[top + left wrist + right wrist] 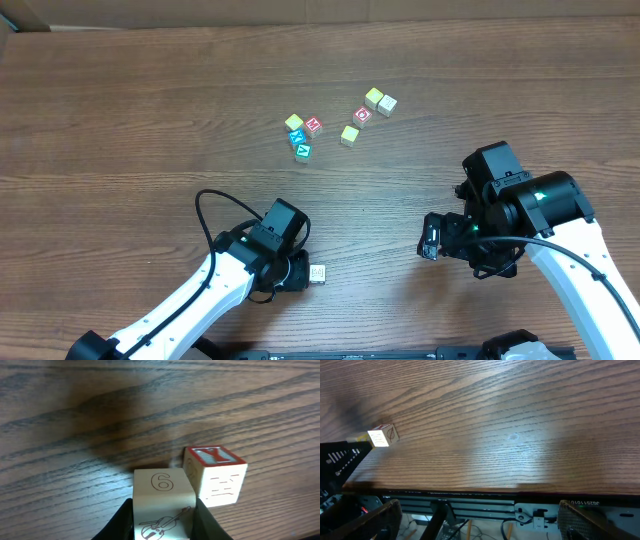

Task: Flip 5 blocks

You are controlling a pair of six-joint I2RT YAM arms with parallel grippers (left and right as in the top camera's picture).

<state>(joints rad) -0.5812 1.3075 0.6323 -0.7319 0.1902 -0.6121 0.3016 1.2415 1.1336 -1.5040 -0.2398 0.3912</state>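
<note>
My left gripper (pixel 164 512) is shut on a pale block (pixel 162 491) printed with a 6 and a violin, its black fingers (pixel 121 519) pressed against both sides. Just right of it, a red-topped block (pixel 215 476) rests on the table. In the overhead view the left gripper (pixel 292 272) sits low at centre-left with one pale block (pixel 318 274) beside it; the held block is hidden there. Several more blocks lie in a loose cluster (pixel 340 125) farther back. My right gripper (pixel 432 238) stands open and empty at the right, its fingers (pixel 362 519) wide apart over the table.
The right wrist view shows the table's front edge (pixel 480 491), with metal rails and cables (pixel 470 510) below it. A black part of the left arm (pixel 340 457) lies at its left, next to a block (pixel 382 436).
</note>
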